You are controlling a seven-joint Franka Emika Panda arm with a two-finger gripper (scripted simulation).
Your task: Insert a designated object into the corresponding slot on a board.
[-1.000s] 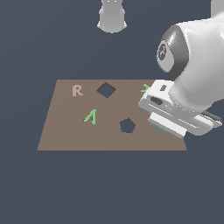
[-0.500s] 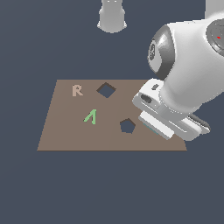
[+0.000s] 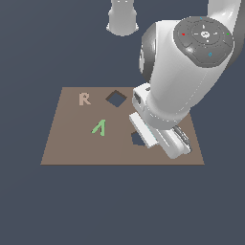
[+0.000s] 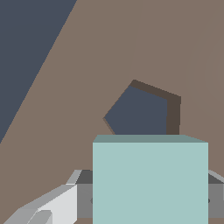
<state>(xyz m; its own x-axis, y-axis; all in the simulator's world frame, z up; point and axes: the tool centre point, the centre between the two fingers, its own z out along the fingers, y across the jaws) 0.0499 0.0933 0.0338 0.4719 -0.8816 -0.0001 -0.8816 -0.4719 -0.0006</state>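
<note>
So far, in the exterior view, the dark diamond-turned square slot (image 3: 116, 98) sat empty at upper centre of the flat brown rectangular board (image 3: 72, 148); insertion not done. The white arm's bulk covered the board's right part and half hid the dark pentagon hole (image 3: 138, 139). A tan R (image 3: 84, 99) and one green A mark (image 3: 99, 128) lay left of centre. A pale cylindrical base (image 3: 122, 18) stood at top.

Wrist view: the gripper (image 4: 148, 199) was clamped on the pale teal square block (image 4: 150, 181), filling the lower frame, hovering beside the pentagon hole (image 4: 142, 111), the wrong opening. Judged left: carry to the diamond slot, align, lower.
</note>
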